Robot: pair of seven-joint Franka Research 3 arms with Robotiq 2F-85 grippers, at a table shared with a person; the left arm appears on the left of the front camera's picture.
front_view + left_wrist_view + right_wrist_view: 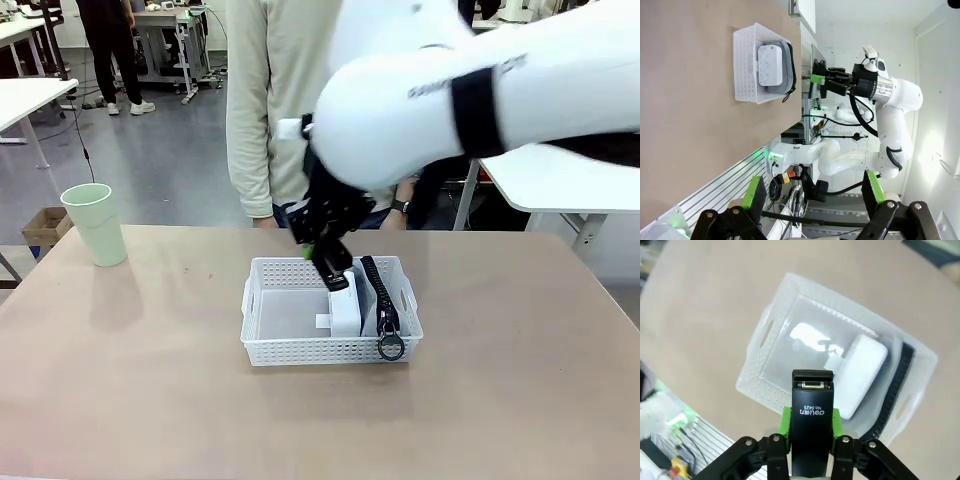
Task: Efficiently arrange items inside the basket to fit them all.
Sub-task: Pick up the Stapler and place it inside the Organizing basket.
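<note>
Stock as I read it from my station:

- Basket [320,350]: white, shallow, perforated walls, cut-out handle at each short end. It sits mid-bench [500,400].
- White box [345,310]: rectangular with rounded corners, in the basket's right half, touching the pouch.
- Pouch [372,290]: grey with a black zipper, on edge along the basket's right wall. Its ring pull [391,348] hangs over the near corner. The box hides most of its body.
- Stapler [812,390]: black, white print on top, clamped between the green pads of the right pincer [811,420] above the basket, nose over the box. Its rear end is cut off by the wrist view's bottom edge, and I cannot tell whether it touches the box.
- Cup [97,225]: pale green, upright, at the bench's far left, well apart from the basket.
- Left pincer [812,192]: jaws wide, gripping nothing (its view sits rolled sideways).
- Person [270,100]: stands at the far side, partly covered by the right arm.
</note>
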